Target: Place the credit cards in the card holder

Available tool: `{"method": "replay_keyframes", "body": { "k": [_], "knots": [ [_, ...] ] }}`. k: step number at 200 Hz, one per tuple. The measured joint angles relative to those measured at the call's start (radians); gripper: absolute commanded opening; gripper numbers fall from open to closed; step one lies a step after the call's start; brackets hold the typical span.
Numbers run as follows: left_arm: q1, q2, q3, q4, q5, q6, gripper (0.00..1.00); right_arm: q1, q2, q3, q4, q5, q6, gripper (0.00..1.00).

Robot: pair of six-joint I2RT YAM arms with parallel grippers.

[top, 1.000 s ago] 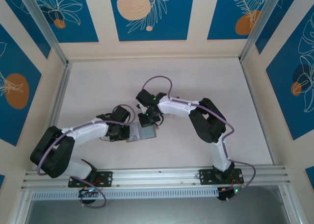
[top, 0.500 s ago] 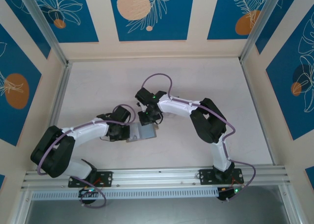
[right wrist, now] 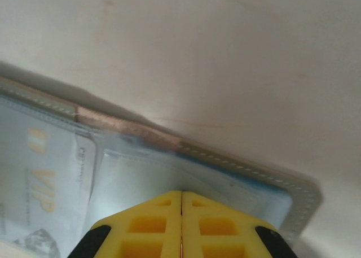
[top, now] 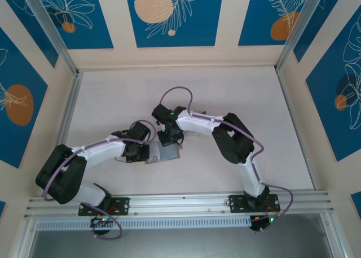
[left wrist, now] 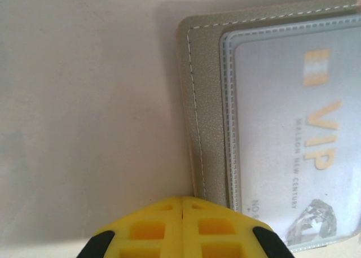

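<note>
Left tool [left wrist: 183, 204]: clenched, its two yellow moulded fingers with square recesses pressed flat together along a thin seam, nothing gripped between them; the tips overlap the card holder's stitched edge at one corner, though contact cannot be told
Right tool [right wrist: 181, 199]: clenched the same way, yellow fingers meeting in a straight seam with nothing between, tips over the holder's clear pocket near the opposite edge
Card holder [left wrist: 206, 100]: lies flat on the desk at its middle, between the two tools; matte grey, finely grained like soft leather, with rounded corners
Stitching [left wrist: 194, 88]: pale dashed thread running just inside the holder's border
Clear pocket [right wrist: 141, 167]: glossy see-through plastic with a ribbed welded rim and rounded corners, set into the holder's face; a coppery strip lines the holder's edge beside it
Credit card [left wrist: 304, 134]: thin silvery-grey rectangle inside the clear pocket, smooth and shiny, with gold "VIP" lettering, two gold bars and a faceted diamond drawing near one corner
Desk [left wrist: 84, 100]: pale, smooth, matte, with soft shadow along the holder's side
Left arm [top: 96, 151] and right arm [top: 197, 122]: white shells, black joints, thin purple cables, bent toward each other above the holder
</note>
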Motion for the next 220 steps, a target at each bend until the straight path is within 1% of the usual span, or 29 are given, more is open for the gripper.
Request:
{"method": "replay_keyframes", "body": {
  "k": [26,51,69,92,108,138,183,220],
  "knots": [
    [0.000,0.000,0.001,-0.002,0.000,0.000,0.01,0.001,0.005,0.000,0.016,-0.106,0.000,0.09],
    [0.000,0.000,0.002,-0.003,0.000,0.000,0.01,-0.002,0.005,0.000,0.053,-0.220,0.009,0.11],
    [0.000,0.000,0.002,-0.003,0.000,0.000,0.05,-0.009,0.005,-0.001,0.088,-0.293,0.024,0.12],
    [0.000,-0.007,-0.003,0.000,0.000,0.002,0.13,-0.018,0.017,-0.001,0.125,-0.357,0.042,0.13],
    [-0.001,-0.031,-0.011,0.012,0.000,0.003,0.17,-0.026,0.043,-0.001,0.140,-0.381,0.050,0.13],
    [-0.014,-0.074,-0.039,0.040,0.000,-0.001,0.21,-0.038,0.076,0.001,0.153,-0.428,0.064,0.13],
    [-0.030,-0.182,-0.053,0.072,0.018,0.003,0.28,-0.036,0.108,0.054,0.148,-0.440,0.072,0.14],
    [-0.039,-0.240,-0.053,0.074,0.044,0.016,0.31,-0.036,0.143,0.138,0.101,-0.434,0.077,0.15]
  ]
}}
